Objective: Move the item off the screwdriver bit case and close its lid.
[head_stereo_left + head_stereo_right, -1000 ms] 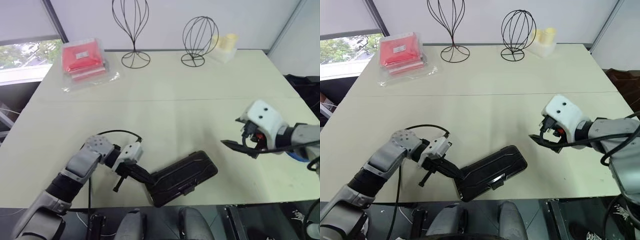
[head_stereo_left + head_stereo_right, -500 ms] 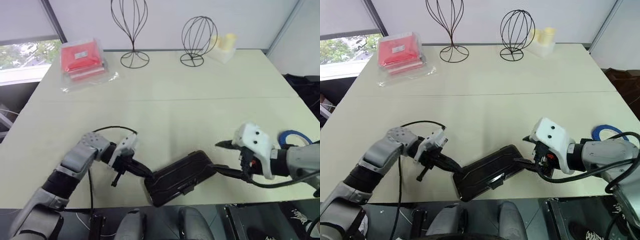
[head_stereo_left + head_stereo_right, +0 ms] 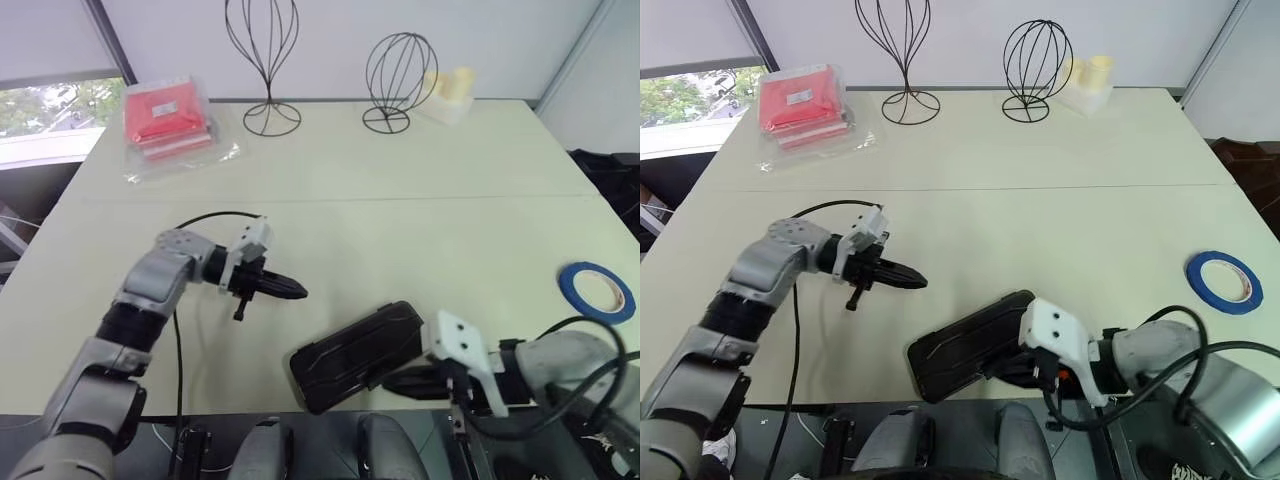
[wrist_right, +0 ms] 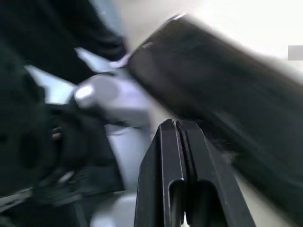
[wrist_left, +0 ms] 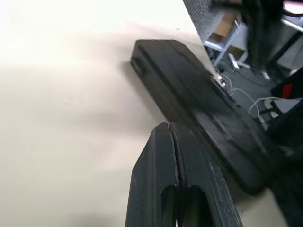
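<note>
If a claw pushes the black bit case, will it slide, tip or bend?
The black case looks rigid and lies flat, so it would probably slide, not tip. Its corner sits near the table edge, so a push that way may drop it.

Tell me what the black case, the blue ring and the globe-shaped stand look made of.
Black case: likely moulded hard plastic, matte, with ribbed lines and a dull sheen.
Blue ring: probably a roll of tape, paper or plastic, flat matte blue.
Globe-shaped stand: thin black wire, seemingly metal, open enough to see through.
</note>
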You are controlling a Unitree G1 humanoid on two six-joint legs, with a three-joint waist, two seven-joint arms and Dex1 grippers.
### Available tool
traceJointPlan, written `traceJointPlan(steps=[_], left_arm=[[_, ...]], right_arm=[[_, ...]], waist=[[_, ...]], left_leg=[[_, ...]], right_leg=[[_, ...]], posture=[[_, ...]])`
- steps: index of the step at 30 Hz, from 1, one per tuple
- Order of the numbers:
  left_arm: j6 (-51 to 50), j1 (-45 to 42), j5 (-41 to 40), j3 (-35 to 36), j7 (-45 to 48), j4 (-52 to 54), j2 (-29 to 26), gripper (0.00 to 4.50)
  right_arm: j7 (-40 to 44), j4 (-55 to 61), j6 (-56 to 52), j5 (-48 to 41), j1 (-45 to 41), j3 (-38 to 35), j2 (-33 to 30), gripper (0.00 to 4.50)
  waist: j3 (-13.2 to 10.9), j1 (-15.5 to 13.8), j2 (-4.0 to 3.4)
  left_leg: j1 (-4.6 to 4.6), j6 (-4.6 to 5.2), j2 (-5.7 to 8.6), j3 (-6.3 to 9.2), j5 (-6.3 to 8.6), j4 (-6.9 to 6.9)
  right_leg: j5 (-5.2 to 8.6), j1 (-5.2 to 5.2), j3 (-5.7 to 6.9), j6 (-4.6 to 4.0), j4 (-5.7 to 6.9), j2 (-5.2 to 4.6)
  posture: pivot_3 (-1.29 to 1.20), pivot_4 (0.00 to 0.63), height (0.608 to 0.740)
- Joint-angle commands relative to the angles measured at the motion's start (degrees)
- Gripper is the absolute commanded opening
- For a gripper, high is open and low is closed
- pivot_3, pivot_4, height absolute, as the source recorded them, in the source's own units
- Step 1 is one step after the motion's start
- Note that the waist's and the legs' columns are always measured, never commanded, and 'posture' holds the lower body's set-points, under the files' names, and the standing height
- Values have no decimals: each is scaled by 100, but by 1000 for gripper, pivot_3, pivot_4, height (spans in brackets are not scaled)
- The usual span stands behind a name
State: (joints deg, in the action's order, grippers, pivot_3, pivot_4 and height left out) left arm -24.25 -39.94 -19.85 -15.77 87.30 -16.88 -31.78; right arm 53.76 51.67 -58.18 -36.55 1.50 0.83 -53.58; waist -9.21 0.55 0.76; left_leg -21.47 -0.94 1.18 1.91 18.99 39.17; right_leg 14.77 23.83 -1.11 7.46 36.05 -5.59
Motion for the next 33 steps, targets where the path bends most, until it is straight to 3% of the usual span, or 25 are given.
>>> traceJointPlan(steps=[1, 8, 20, 33], left_arm=[[338, -203, 250, -158, 24, -352, 209, 0], [798, -139, 632, -425, -94, -614, 697, 0], [1106, 51, 920, -698, -372, -654, 1210, 0], [2246, 22, 1644, -947, -765, -1555, 1666, 0]], right_arm=[[-63, -110, 386, 271, -17, 410, -88, 16], [-425, -494, 805, 894, -63, 1164, 15, 16], [-637, -942, 1205, 1336, 34, 1187, 9, 16], [-820, -1539, 1510, 1710, -458, 1369, 279, 16]], waist=[[0, 15, 1], [-1, 0, 2], [-1, -2, 2], [4, -1, 9]], left_leg=[[0, 0, 0, 0, 0, 0], [-3, 0, -1, 2, 0, 2], [-2, 0, -1, 6, 0, 2], [30, 0, -2, 8, 0, 5]], right_leg=[[0, 1, 1, 0, 0, 1], [0, 4, 0, 0, 0, 2], [0, 3, -1, 0, 1, 2], [0, -36, 5, 0, -3, 2]], posture=[[0, 150, 740], [0, 150, 740], [0, 150, 740], [0, 150, 740]])
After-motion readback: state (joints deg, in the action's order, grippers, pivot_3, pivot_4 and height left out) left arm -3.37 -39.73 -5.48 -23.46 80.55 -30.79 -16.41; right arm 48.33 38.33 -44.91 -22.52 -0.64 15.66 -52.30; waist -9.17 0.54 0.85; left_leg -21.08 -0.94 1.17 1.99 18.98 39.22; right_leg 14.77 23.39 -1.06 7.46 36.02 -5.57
